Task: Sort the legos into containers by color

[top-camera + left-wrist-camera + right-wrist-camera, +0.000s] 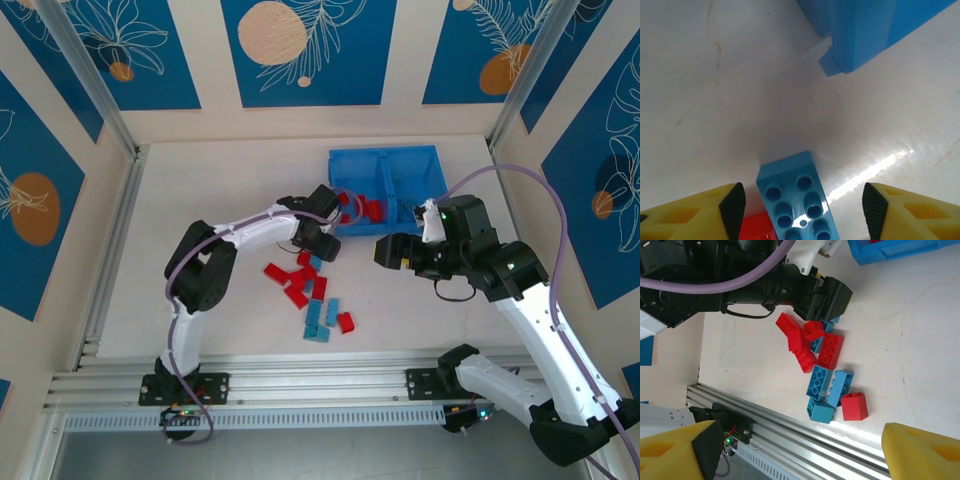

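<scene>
Cameras: one overhead, two wrist-mounted.
Top view surveys the table [220, 190] from above; left wrist closes in on a blue brick [795, 200]; right wrist, higher, shares top view's brick pile [829, 352].

Robot lab cell: rail-edged white table [210, 180], blue-patterned wall panels [300, 75]

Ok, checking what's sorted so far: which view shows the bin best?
The top view: the whole bin, both halves, with red bricks in its left half. The left wrist view catches one outer corner; the right wrist view a strip of its edge.
</scene>
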`<state>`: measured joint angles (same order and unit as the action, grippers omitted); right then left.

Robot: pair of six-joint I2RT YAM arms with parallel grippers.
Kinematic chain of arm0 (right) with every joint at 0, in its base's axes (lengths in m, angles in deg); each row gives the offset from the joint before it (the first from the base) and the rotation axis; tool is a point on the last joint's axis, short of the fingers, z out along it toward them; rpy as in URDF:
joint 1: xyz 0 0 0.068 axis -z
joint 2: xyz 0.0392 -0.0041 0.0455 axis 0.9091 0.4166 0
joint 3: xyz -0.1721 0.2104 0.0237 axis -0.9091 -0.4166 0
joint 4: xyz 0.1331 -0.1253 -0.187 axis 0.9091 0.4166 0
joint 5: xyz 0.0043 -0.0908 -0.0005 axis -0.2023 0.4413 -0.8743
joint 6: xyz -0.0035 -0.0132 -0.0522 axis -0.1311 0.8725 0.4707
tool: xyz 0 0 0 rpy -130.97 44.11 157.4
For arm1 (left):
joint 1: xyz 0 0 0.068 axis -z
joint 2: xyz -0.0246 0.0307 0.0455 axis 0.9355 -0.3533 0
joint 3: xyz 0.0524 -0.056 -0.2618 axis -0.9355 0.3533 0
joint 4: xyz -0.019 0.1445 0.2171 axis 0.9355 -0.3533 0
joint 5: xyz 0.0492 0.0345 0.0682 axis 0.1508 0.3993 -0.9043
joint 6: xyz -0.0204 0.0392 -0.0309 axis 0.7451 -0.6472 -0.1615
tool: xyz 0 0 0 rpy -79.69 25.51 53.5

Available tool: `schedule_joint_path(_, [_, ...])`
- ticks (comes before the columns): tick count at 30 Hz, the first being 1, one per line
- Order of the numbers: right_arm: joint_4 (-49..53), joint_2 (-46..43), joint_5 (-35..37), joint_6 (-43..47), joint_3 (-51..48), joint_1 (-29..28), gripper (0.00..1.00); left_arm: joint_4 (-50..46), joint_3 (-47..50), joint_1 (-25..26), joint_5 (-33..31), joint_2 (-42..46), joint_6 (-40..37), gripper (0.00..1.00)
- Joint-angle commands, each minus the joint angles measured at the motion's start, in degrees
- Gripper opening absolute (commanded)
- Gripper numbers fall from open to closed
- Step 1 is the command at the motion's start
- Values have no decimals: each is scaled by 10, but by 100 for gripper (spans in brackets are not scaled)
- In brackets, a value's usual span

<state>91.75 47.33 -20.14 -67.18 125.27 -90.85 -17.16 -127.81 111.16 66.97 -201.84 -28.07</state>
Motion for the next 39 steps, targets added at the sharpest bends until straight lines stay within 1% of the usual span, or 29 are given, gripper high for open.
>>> schedule_joint_path(1, [12,-1,1,-12,-12,2,84,-23,-27,-5,19,-18,-11,62])
schedule_joint_path(6, [13,-1,-5,-13,-8,2,84,-23,-14,-5,13,-29,-3,60])
schedule_joint_path(12, [19,-1,-15,-12,-5,2,84,-23,12,-5,11,-34,0,53])
schedule_joint_path(19, [8,1,-23,-17,-8,2,84,-8,45,-4,-4,-28,6,40])
schedule_joint_path(22, [7,5,-24,-14,-9,3,84,-1,55,-4,-10,2,7,35])
schedule_joint_path(26, [6,3,-9,-22,-4,3,84,0,54,-1,2,89,14,33])
schedule_joint_path(29, [2,-11,26,-32,2,5,84,1,32,11,27,154,-5,31])
schedule_joint_path(32, [0,-25,59,-45,6,12,84,-4,-15,33,59,178,-15,29])
schedule_joint_path(34, [0,-36,81,-55,9,15,84,3,-52,48,80,174,-10,29])
schedule_joint_path(36, [-4,-51,108,-67,9,17,84,30,-87,61,88,156,-6,29])
schedule_joint_path(39, [-8,-81,152,-88,0,18,84,78,-160,66,84,98,7,28])
